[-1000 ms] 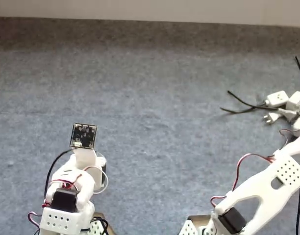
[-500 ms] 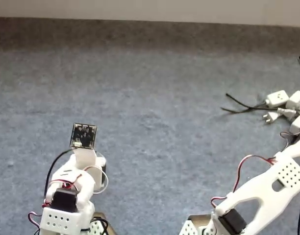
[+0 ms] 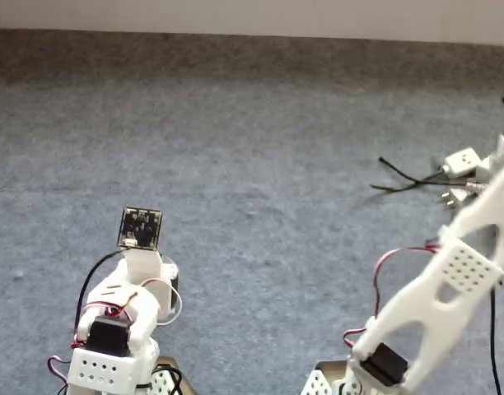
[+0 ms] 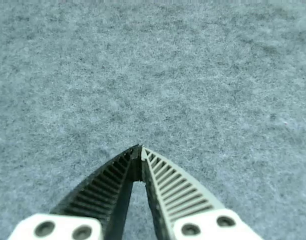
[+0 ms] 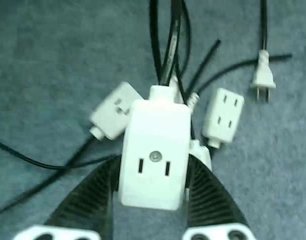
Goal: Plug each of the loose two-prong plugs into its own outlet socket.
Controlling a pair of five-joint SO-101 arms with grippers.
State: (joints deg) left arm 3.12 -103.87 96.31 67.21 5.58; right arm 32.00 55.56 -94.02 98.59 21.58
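Note:
My right gripper (image 5: 155, 162) is shut on a white outlet block (image 5: 154, 150), one finger against each of its sides, its two-slot face toward the camera. Behind it lie a second white outlet (image 5: 115, 110), a double-socket outlet (image 5: 223, 115) and a loose two-prong plug (image 5: 263, 75), all on black cords (image 5: 168, 40). In the high view the right arm (image 3: 450, 280) stretches to the table's far right edge, beside a white outlet (image 3: 464, 161) and a plug (image 3: 454, 197). My left gripper (image 4: 139, 150) is shut on nothing, low over bare carpet.
Grey carpet (image 3: 260, 164) covers the table. The left arm (image 3: 124, 304) stands at the front left with its wrist camera (image 3: 141, 228) pointing forward. Black cords (image 3: 400, 177) trail from the outlets toward the middle.
The right arm has swung up and farther over the heap of outlets at the right edge, covering some of them. The left arm has not moved.

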